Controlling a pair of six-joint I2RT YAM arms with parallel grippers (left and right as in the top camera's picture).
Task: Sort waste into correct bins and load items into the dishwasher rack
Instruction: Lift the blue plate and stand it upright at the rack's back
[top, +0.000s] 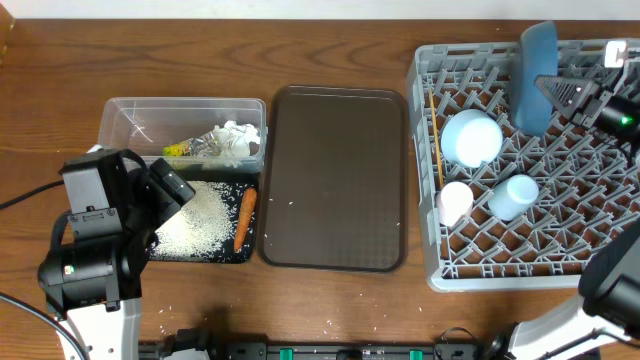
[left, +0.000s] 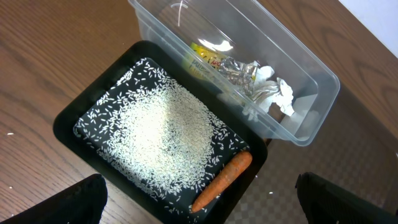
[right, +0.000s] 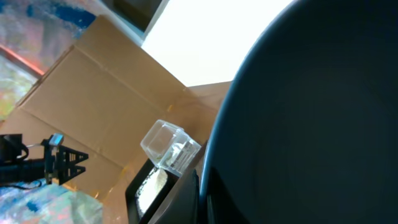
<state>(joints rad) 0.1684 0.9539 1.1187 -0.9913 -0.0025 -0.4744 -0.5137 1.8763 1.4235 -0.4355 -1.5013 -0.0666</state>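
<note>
The blue plate (right: 311, 124) fills the frame from twelve round to five o'clock. At seven o'clock sits the clear tub (right: 169, 146), with the black tray (right: 140, 190) just below it.

The worktop (top: 330, 40) is brown wood with visible grain and a faint sheen. The tub (top: 118, 118) is clear glossy plastic, holding crumpled white paper (top: 238, 140) and a shiny crinkled wrapper (left: 205, 59). The small tray (left: 74, 112) is smooth black plastic. The big tray (top: 335, 180) is brown with a fine pebbled texture. The rack (top: 500, 278) is matt grey plastic, and the plate (top: 532, 70) is smooth blue.
</note>
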